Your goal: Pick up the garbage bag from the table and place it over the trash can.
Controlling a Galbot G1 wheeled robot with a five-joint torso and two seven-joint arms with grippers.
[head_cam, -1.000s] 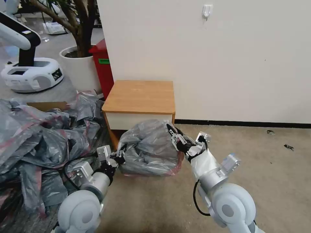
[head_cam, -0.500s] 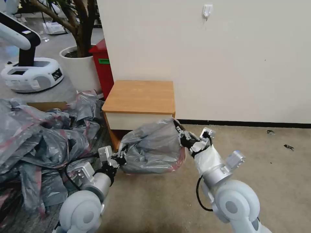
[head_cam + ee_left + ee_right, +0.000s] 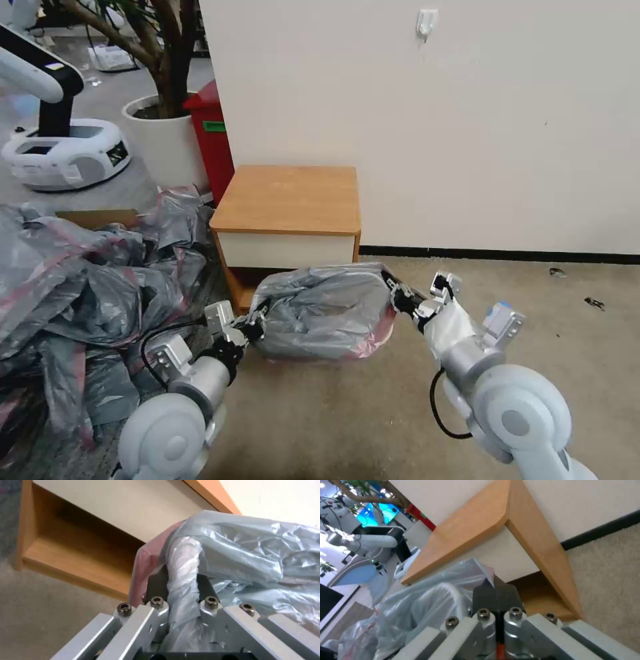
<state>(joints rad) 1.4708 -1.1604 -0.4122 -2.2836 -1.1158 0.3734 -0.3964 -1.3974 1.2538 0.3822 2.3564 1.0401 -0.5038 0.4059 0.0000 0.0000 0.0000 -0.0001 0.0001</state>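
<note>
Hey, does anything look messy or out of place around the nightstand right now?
Yes. A big heap of crumpled grey bags sprawls on the floor left of the table, and dark scraps litter the carpet at right.

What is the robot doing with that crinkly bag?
It is holding the garbage bag stretched between both grippers, low in front of the table. The left gripper pinches one edge and the right gripper pinches the other. The bag bulges over whatever is underneath, which is hidden.
</note>
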